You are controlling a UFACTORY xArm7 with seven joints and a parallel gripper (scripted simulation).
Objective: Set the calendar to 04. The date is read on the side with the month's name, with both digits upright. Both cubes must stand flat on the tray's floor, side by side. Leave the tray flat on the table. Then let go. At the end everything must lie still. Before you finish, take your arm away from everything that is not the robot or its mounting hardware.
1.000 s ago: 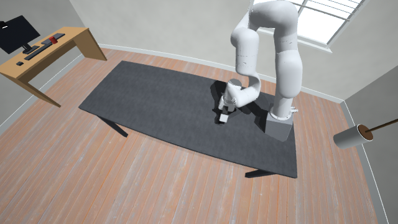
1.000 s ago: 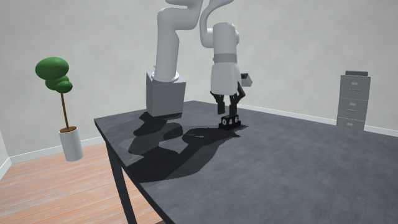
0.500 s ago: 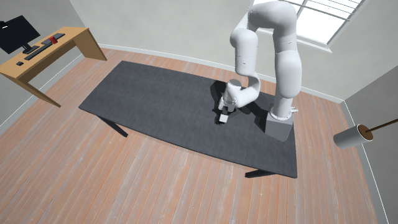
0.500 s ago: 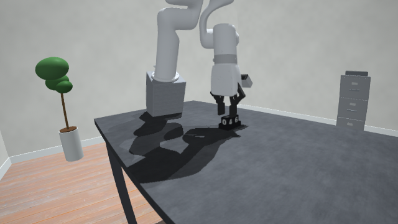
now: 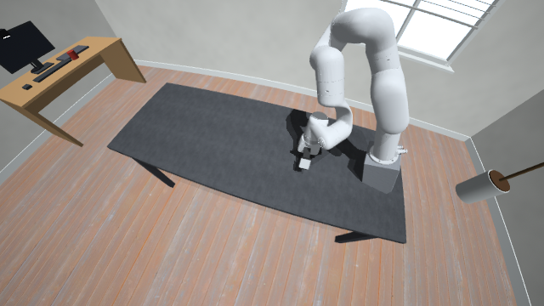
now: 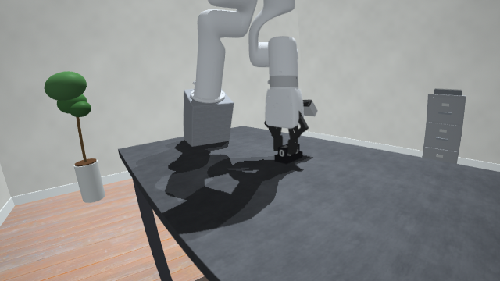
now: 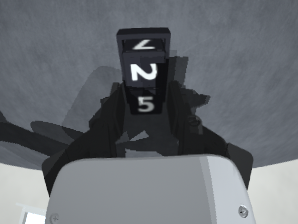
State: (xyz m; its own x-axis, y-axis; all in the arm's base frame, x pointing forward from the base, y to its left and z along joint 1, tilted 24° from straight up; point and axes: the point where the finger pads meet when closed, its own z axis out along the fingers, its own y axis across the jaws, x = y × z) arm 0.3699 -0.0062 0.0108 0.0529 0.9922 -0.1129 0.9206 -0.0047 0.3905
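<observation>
1. dark grey table [image 6: 351, 218] in a plain room w/ wood floor; the calendar tray [image 6: 284, 158] sits flat on it, near the arm's base, right under the gripper [image 6: 287, 145].
2. jaws abt half apart, straddling a cube [image 6: 282, 149] in the tray; prob not clamped on it.
3. step: looks like cube re-orienting, pre-grasp. wrist cam shows top faces 5 [image 7: 145, 103] and a sideways 2 [image 7: 143, 72]. ext view shows a 0 on the front; other digit unreadable.
4. next: close on the cube, lift it out, turn it to show 4.
5. tray's long axis runs straight away from the wrist cam; jaws close across it.
</observation>
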